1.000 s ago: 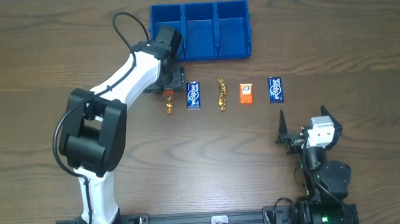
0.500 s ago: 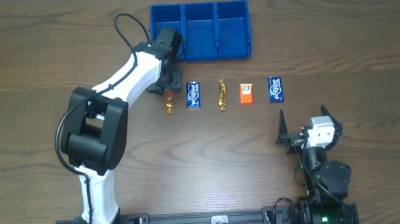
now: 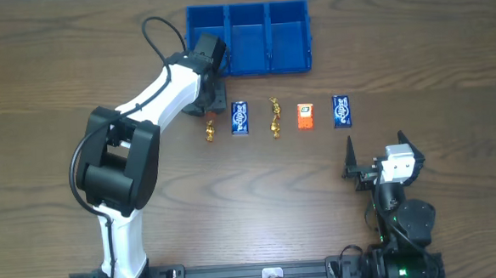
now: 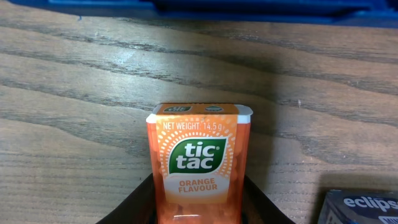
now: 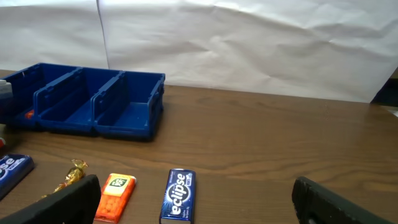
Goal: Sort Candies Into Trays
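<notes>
Orange boxes (image 3: 305, 116) two, left gripper (image 3: 210, 109) clamps one; blue packs (image 3: 240, 118) two; gold candies (image 3: 275, 129) maybe three; right gripper (image 3: 376, 151) wide

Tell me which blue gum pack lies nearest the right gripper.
The blue gum pack ending the row on the right, beside the orange mint box; the other pack lies farther left.

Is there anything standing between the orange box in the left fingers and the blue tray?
Nothing visible does. Between the orange box and the blue tray lies only bare wooden table; the blue packet lies off to the side.
</notes>
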